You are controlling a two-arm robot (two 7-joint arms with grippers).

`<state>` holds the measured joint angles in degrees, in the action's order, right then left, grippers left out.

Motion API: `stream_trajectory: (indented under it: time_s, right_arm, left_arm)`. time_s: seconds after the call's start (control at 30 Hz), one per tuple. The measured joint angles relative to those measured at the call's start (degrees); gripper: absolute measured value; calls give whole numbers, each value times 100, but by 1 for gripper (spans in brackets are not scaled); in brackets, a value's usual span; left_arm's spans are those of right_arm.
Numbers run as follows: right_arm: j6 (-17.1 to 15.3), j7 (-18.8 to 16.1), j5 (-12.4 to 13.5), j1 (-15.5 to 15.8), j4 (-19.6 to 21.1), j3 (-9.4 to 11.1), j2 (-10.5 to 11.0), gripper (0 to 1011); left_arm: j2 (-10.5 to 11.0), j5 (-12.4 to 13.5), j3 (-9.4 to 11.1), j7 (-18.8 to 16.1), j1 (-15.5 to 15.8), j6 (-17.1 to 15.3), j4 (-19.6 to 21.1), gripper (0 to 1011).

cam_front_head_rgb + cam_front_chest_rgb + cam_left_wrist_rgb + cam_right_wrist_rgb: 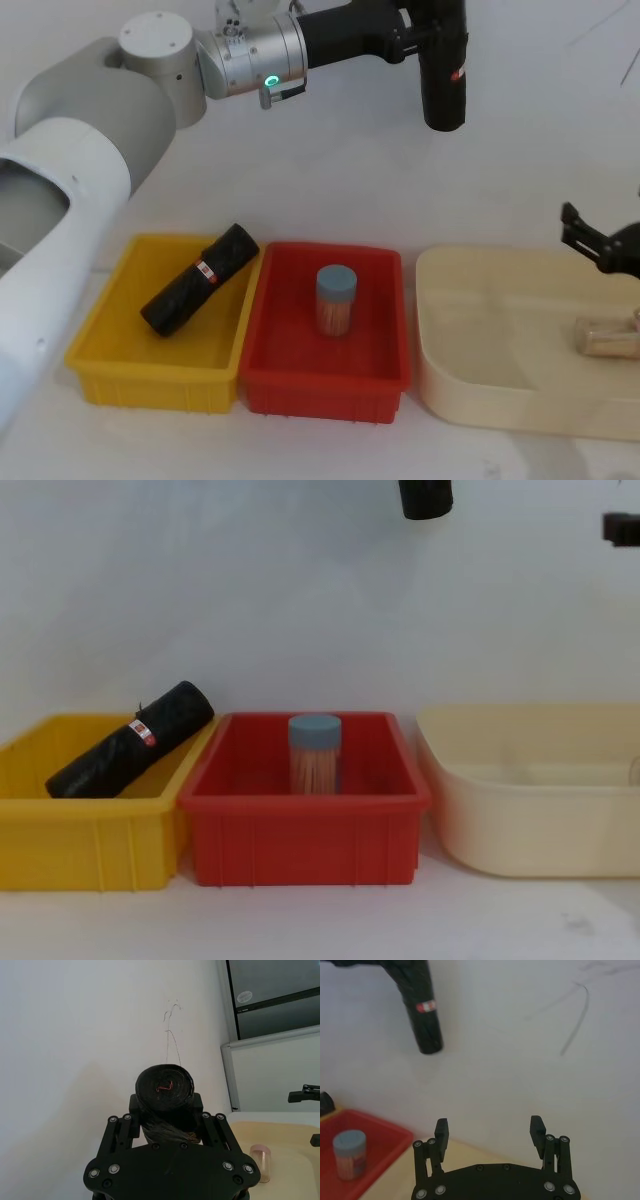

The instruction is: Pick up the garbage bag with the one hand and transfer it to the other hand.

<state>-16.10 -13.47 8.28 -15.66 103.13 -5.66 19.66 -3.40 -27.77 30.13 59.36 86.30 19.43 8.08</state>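
Observation:
A garbage bag, a black roll with a red-and-white label band, hangs upright high above the table, and my left gripper is shut on its upper part. In the left wrist view the roll's end sticks out between the closed fingers. My right gripper stands open over the cream tub at the right, well below and to the right of the roll. The right wrist view shows its fingers spread with nothing between them and the garbage bag ahead. The roll's lower end shows in the chest view.
A second black roll lies slanted in the yellow bin. The red bin holds a blue-lidded clear jar. The cream tub at the right holds a small clear container.

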Motion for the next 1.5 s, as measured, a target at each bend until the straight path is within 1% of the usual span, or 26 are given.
stream_trajectory:
  time_s: [0.13, 0.17, 0.23, 0.27, 0.3, 0.4, 0.43, 0.53, 0.57, 0.73, 0.8, 0.83, 0.93, 0.97, 1.07, 1.1, 1.47, 1.5]
  right_arm:
    - [118, -54, -73, -176, -112, -150, -52, 1000]
    - [163, -77, -101, -263, -174, -225, -77, 1000]
    - [212, -103, -135, -343, -232, -298, -100, 1000]
    - [252, -131, -164, -441, -306, -381, -131, 1000]
    - [252, -131, -164, -441, -306, -381, -131, 1000]
    - [349, -198, -237, -691, -513, -582, -217, 1000]
    - [349, -198, -237, -691, -513, -582, -217, 1000]
    - [447, -252, -306, -957, -751, -765, -310, 1000]
    - [447, -252, -306, -957, -751, -765, -310, 1000]
    - [568, -319, -401, -1366, -1125, -987, -451, 1000]
    - [593, -330, -422, -1454, -1201, -1030, -485, 1000]
    - [622, -339, -444, -1556, -1300, -1078, -520, 1000]
    - [658, -351, -472, -1676, -1414, -1141, -563, 1000]
    - [678, -359, -492, -1765, -1507, -1182, -595, 1000]
    - [703, -367, -526, -1867, -1616, -1229, -634, 1000]
    - [716, -369, -551, -1946, -1705, -1258, -662, 1000]
    - [751, -368, -729, -2374, -2272, -1425, -856, 1000]
    - [751, -368, -729, -2374, -2272, -1425, -856, 1000]
  left_arm:
    - [-2, 0, 0, 0, 2, 0, -3, 553]
    - [-2, 0, 0, 0, 2, 0, -4, 554]
    - [-3, 0, 0, 0, 3, 0, -5, 553]
    - [-2, 0, 0, 0, 3, 0, -5, 553]
    - [-2, 1, 0, 0, 3, 0, -6, 553]
    - [-3, 1, 0, 0, 3, 0, -6, 553]
    - [-2, 1, 0, 0, 3, 0, -6, 553]
    - [-2, 1, 0, 0, 3, 0, -6, 553]
    - [-2, 1, 0, 0, 3, 0, -6, 553]
    - [-2, 1, 0, 0, 3, 0, -6, 553]
    - [-2, 1, 0, 0, 3, 0, -6, 553]
    - [-2, 1, 0, -1, 3, 0, -6, 553]
    - [-2, 1, 0, 0, 3, 0, -6, 553]
    - [-2, 1, 0, 0, 3, 0, -6, 553]
    - [-2, 1, 0, -1, 3, 0, -6, 553]
    - [-1, 1, 0, -1, 3, -1, -5, 553]
    - [-2, 1, 0, 0, 3, -1, -5, 553]
    - [-2, 1, 0, 0, 3, -1, -5, 553]
